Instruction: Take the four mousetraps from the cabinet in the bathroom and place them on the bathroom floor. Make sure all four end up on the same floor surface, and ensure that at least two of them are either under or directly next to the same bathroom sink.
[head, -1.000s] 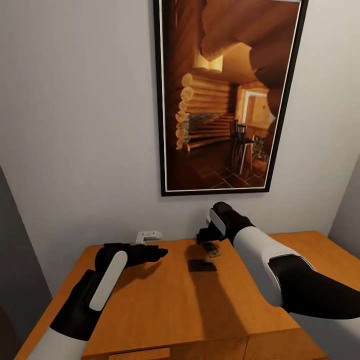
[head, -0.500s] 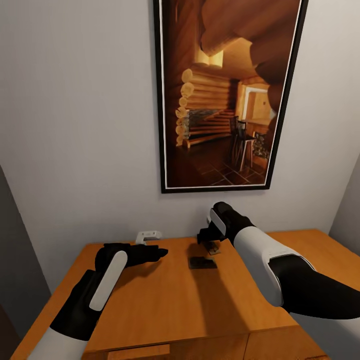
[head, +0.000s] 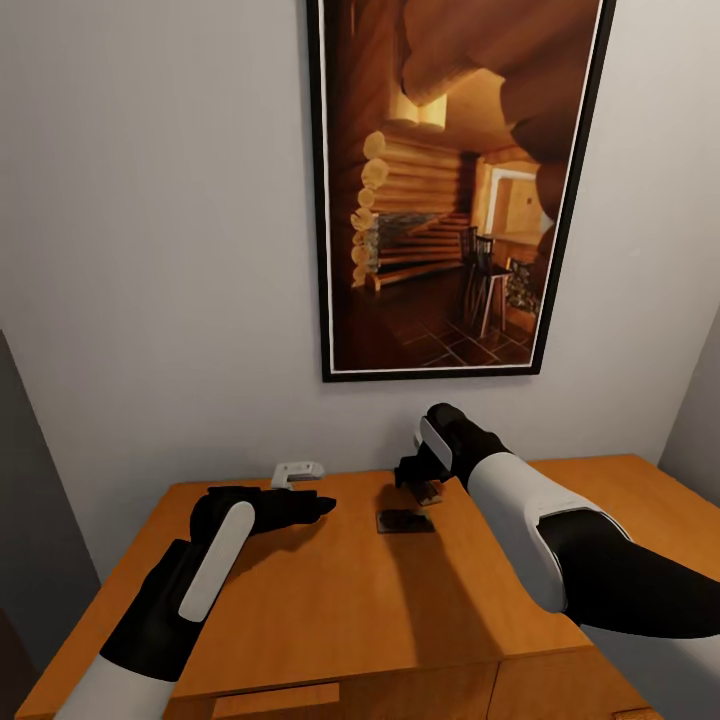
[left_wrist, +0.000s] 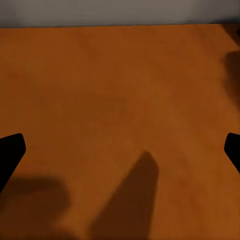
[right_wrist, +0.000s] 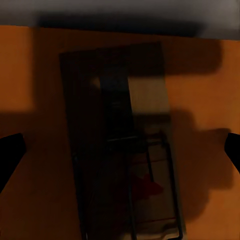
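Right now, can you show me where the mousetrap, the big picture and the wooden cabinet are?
mousetrap (right_wrist: 125, 165): right wrist view, middle of its board.
picture (head: 450, 200): head view, middle of the print.
cabinet (head: 330, 600): head view, bare part of its top.

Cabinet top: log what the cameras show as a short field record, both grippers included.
surface: orange-brown cabinet top, against a grey wall
mousetraps seen: two; one lying flat in the open, another directly below the right gripper
right gripper: open, poised over the far mousetrap, fingertips wide apart
left gripper: open, holding nothing, above bare wood
other item: small white object by the wall
wall: framed picture
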